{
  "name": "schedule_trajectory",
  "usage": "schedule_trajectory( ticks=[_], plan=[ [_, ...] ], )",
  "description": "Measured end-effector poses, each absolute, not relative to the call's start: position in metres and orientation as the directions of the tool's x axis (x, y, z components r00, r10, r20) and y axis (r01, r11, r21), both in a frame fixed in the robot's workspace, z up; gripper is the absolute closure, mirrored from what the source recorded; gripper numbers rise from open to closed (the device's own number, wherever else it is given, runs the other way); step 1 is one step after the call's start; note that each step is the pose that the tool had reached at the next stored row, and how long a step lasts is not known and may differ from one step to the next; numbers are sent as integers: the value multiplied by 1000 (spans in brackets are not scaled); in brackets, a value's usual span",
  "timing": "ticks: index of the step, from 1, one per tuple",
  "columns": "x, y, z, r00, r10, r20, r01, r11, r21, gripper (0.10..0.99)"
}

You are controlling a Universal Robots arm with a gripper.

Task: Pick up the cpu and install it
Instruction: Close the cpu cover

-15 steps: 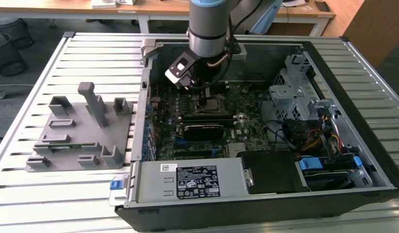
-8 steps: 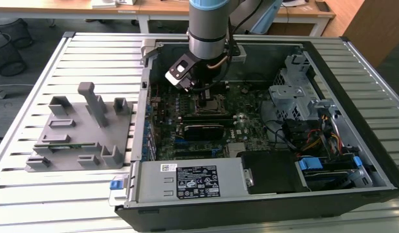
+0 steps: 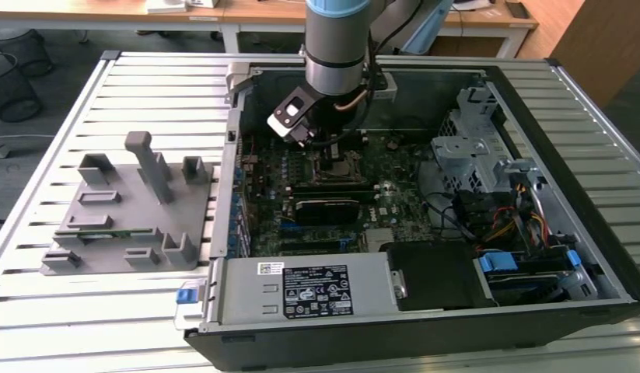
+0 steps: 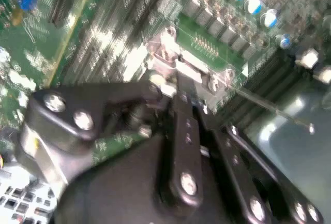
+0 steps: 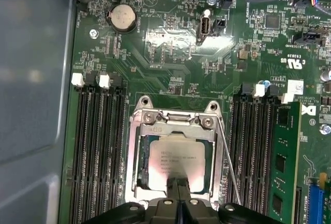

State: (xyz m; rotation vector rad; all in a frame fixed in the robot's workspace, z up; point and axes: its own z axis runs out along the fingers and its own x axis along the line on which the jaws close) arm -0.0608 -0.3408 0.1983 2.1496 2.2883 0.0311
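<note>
Inside one socket (image 5: 173,164) lies one cpu (image 5: 173,167), two clenched fingers (image 5: 178,195) touching it.

cpu (image 5: 173,162) seated in socket frame (image 5: 135,154), jaws pressed together at its edge

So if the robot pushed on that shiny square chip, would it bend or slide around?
Probably not bend: the cpu looks like a flat metal-topped plate, so likely stiff. It likely wouldn't slide either, since it lies inside the socket frame, which borders it. Its smooth, shiny top could be slippery to pinch. The gripper sits right at its edge, and the tiny parts around it look delicate.
</note>
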Motion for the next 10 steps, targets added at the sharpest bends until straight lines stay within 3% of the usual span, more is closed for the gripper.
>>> schedule_trajectory(
  ticks=[10],
  plan=[
    [-59, -341, 214, -63, 998, 14, 998, 62, 16, 980]
  ],
)
